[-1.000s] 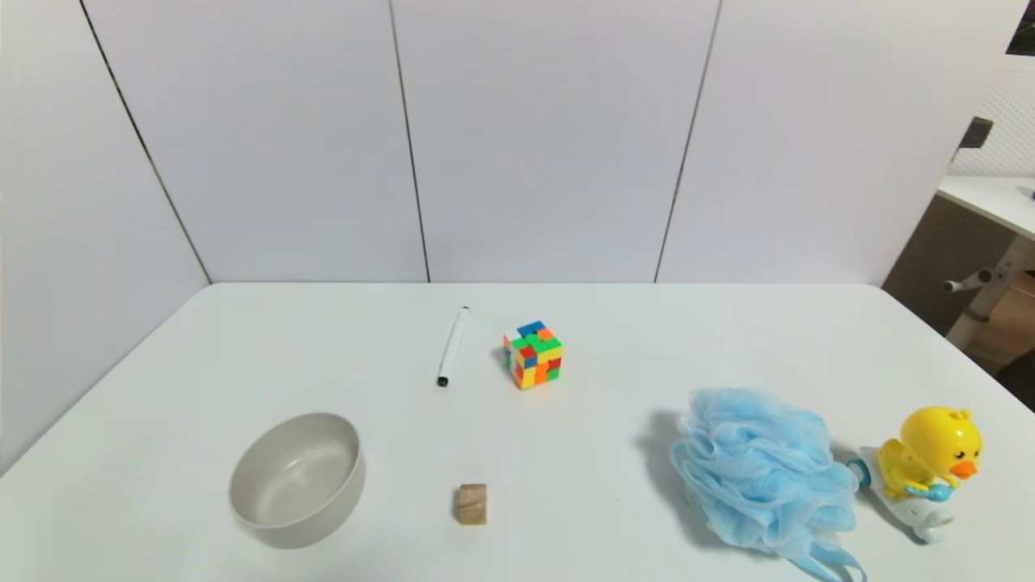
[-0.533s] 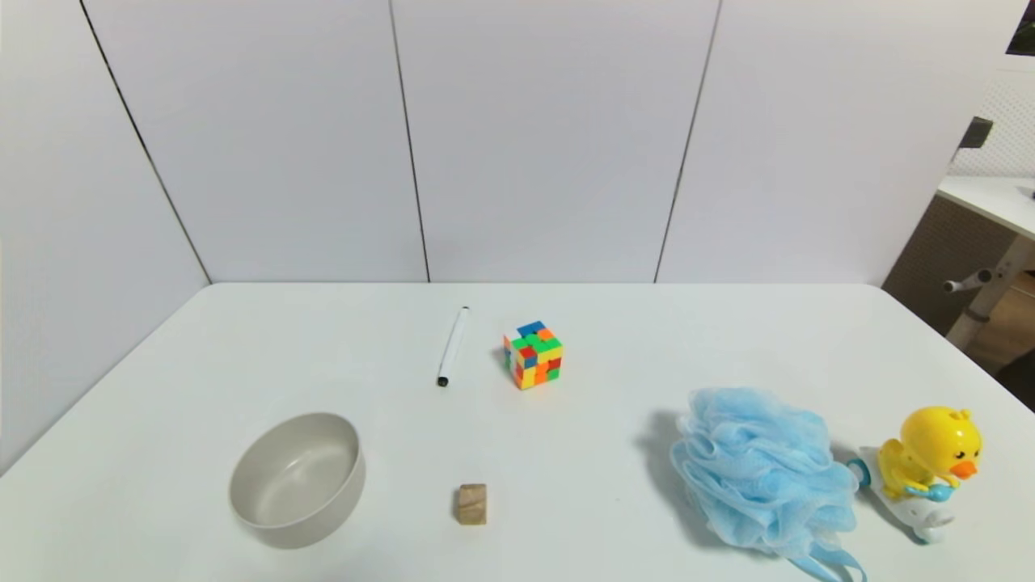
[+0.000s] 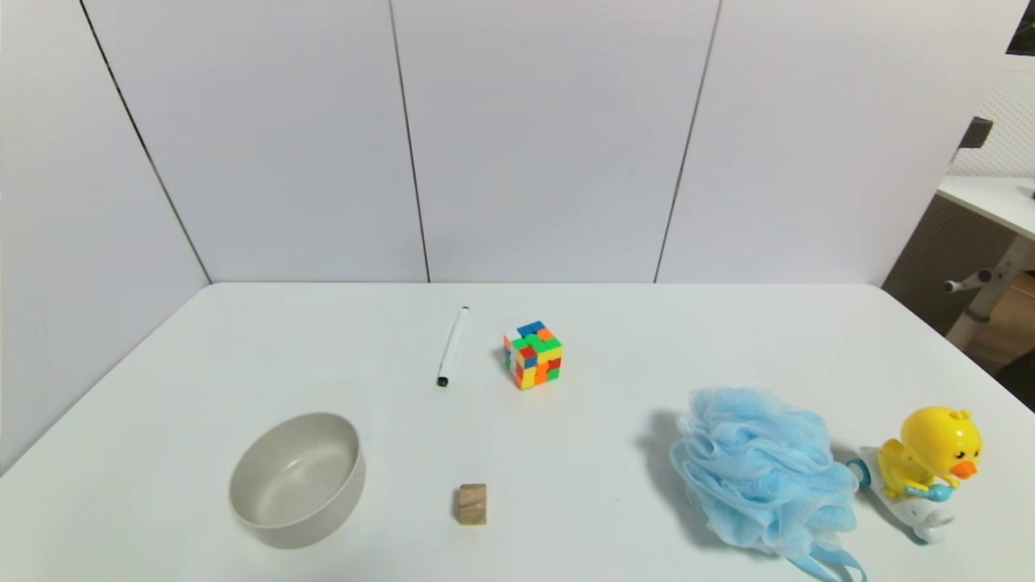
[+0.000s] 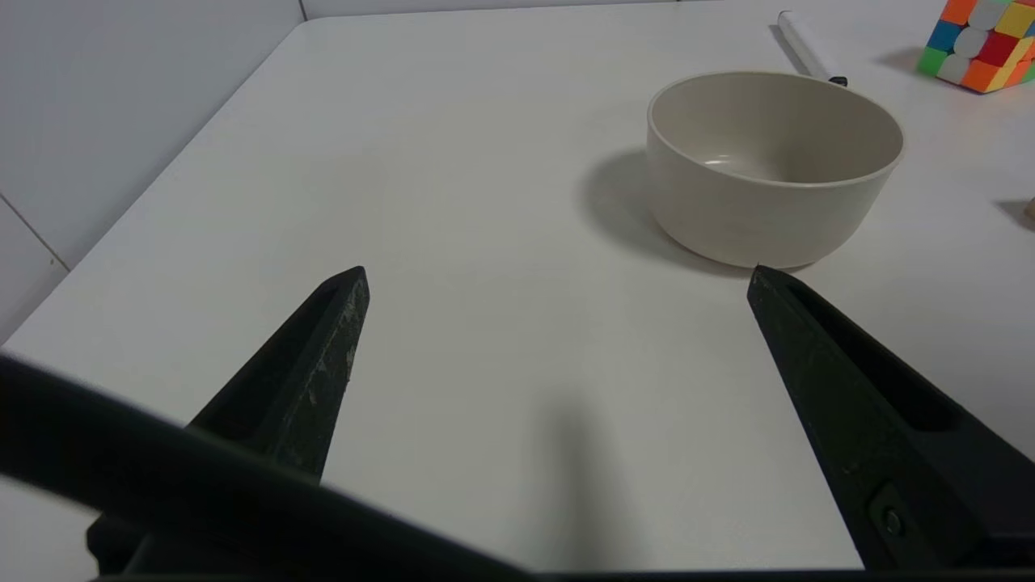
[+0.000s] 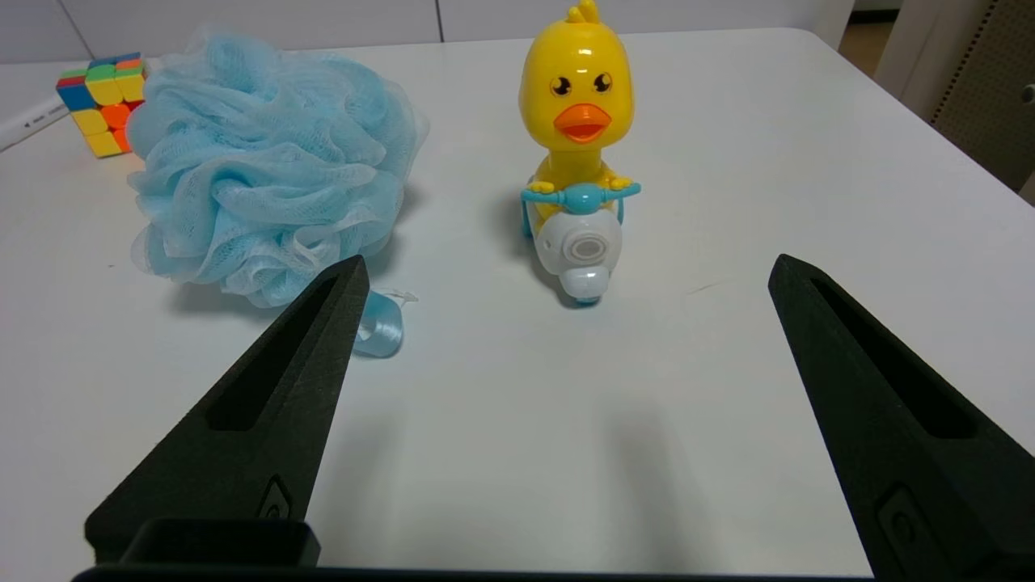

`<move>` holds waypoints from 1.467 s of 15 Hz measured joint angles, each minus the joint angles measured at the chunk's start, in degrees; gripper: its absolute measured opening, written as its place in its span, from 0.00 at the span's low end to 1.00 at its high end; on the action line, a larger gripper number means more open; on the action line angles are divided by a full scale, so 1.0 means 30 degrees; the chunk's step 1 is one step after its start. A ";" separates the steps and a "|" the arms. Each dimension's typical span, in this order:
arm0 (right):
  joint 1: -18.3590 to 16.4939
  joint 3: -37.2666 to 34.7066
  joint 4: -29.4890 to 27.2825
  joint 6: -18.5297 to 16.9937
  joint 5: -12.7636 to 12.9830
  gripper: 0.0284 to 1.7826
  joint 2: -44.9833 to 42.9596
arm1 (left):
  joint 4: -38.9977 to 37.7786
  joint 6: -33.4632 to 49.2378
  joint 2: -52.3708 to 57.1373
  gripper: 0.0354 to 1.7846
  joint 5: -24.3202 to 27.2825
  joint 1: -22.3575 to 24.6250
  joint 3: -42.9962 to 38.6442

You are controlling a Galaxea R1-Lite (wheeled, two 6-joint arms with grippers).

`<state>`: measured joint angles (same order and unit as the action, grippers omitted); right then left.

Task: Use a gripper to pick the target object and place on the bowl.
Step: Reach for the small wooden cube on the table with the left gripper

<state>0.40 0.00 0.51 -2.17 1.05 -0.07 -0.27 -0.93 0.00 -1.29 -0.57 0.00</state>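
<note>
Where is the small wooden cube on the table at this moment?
In the head view, the small wooden cube sits on the white table near its front edge, to the right of the off-white bowl and apart from it; no gripper is near it.

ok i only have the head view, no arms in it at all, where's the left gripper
Observer: The left gripper hangs open over bare table, on the near side of the bowl.
Operator: and the right one
Observer: The right gripper is open too, facing the duck toy and the blue bath pouf.
Operator: either holding the wooden cube
Observer: No. The wooden cube sits alone on the table, right of the bowl.
</note>
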 joint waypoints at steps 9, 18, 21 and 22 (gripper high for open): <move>0.0000 0.0000 -0.0008 0.0000 0.0000 0.96 0.0000 | -0.0020 0.0008 -0.4328 0.94 -0.0065 -0.0414 0.4803; 0.0004 0.0000 0.0000 0.0000 0.0000 0.96 0.0000 | 0.0768 -0.4376 -1.9351 0.94 0.0333 -0.5734 1.9781; 0.0000 0.0000 0.0000 0.0008 0.0000 0.96 0.0000 | 0.1024 -0.4901 -2.3788 0.94 0.1248 -0.8867 2.2975; 0.0004 0.0000 0.0000 -0.0008 0.0000 0.96 0.0000 | 0.1089 -0.4982 -2.5007 0.94 0.1837 -0.9728 2.3499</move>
<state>0.41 0.00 0.51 -2.19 1.05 -0.07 3.00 -15.87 -75.02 4.22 -29.76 70.50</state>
